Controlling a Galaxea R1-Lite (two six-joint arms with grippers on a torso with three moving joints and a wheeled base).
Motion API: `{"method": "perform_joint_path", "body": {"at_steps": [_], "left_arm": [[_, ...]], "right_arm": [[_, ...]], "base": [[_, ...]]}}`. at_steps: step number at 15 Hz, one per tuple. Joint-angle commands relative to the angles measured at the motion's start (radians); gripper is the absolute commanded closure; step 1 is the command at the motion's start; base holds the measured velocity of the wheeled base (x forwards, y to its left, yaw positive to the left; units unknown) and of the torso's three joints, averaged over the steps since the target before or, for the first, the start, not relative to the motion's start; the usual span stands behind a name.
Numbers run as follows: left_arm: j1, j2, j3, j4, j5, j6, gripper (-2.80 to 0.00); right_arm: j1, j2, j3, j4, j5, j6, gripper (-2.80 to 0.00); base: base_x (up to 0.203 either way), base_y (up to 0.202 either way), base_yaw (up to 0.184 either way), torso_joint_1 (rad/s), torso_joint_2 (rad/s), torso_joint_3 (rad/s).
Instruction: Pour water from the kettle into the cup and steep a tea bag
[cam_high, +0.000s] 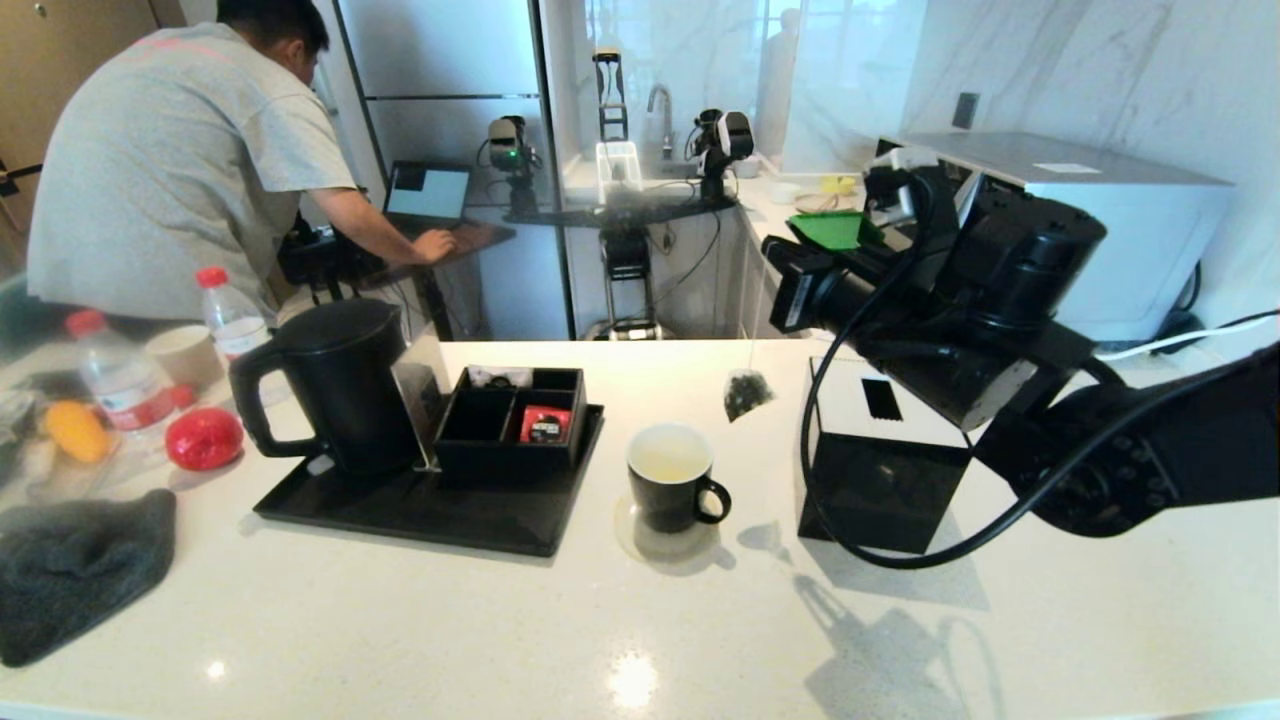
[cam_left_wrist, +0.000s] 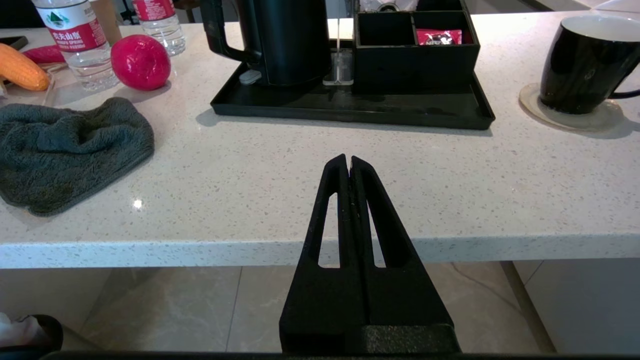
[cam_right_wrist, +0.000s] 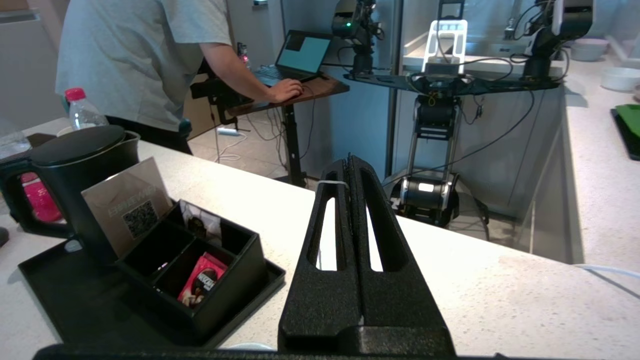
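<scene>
One kettle, one cup, one tea bag hung vertical on its thread from the clamped right gripper. Left gripper closed, empty.

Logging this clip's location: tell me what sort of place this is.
Probably a kitchen used as a robot test space: a stone counter with a kettle and cup, a sink faucet behind, and a person at a laptop beside other robot rigs.
</scene>
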Motion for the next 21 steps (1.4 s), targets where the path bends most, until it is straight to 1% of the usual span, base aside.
{"method": "perform_joint_path", "body": {"at_steps": [1, 5, 11, 15, 18, 21], "left_arm": [[0.0, 0.0, 0.0, 0.0, 0.0, 0.0, 0.0], [-0.001, 0.0, 0.0, 0.0, 0.0, 0.0, 0.0], [0.0, 0.0, 0.0, 0.0, 0.0, 0.0, 0.0], [0.0, 0.0, 0.0, 0.0, 0.0, 0.0, 0.0], [0.0, 0.0, 0.0, 0.0, 0.0, 0.0, 0.0], [0.0, 0.0, 0.0, 0.0, 0.0, 0.0, 0.0]], "right_arm": [[-0.025, -0.019, -0.014, 0.009, -0.001, -0.002, 0.0], [-0.068, -0.02, -0.051, 0.044, 0.0, -0.038, 0.0], [-0.17, -0.037, -0.077, 0.051, 0.002, -0.041, 0.0], [-0.241, -0.086, -0.058, 0.045, 0.009, -0.038, 0.0], [-0.286, -0.114, 0.004, 0.041, 0.01, -0.033, 0.0], [-0.305, -0.154, 0.116, 0.027, 0.012, -0.031, 0.0]], "base": [[0.0, 0.0, 0.0, 0.0, 0.0, 0.0], [0.0, 0.0, 0.0, 0.0, 0.0, 0.0], [0.0, 0.0, 0.0, 0.0, 0.0, 0.0], [0.0, 0.0, 0.0, 0.0, 0.0, 0.0], [0.0, 0.0, 0.0, 0.0, 0.0, 0.0], [0.0, 0.0, 0.0, 0.0, 0.0, 0.0]]}}
